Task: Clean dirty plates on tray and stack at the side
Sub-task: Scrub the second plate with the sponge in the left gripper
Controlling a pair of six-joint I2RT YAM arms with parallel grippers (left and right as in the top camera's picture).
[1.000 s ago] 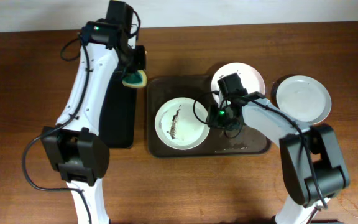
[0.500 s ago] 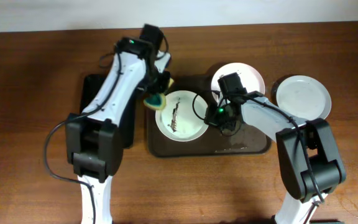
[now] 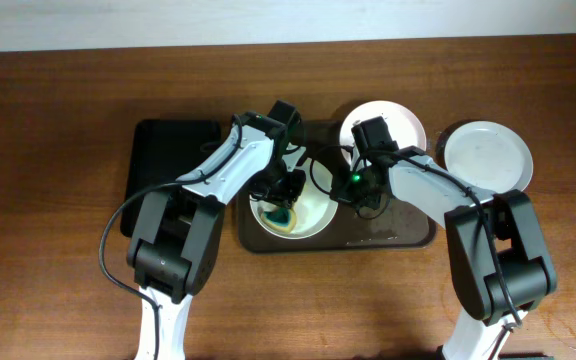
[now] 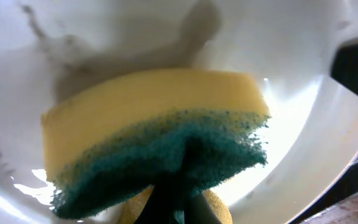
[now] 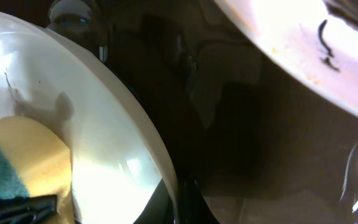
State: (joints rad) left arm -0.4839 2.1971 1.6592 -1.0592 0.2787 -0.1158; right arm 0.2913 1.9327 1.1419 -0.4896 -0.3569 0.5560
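The left claw (image 3: pixel 286 202) is clamped on a yellow sponge (image 4: pixel 148 118) with a green scouring side, and presses it into the white plate (image 3: pixel 315 212) on the dark brown tray (image 3: pixel 403 232). Grey smears show on the plate beside the sponge. The right claw (image 3: pixel 348 195) pinches that plate's right rim. In the right wrist view the edge runs down between its fingers. A second plate (image 3: pixel 398 120) with a dark streak lies just behind, overlapping the tray's far edge. Right of the tray, a clean plate (image 3: pixel 486 158) sits on the wooden desk (image 3: pixel 58 270), and a black mat (image 3: pixel 168 165) lies to the left
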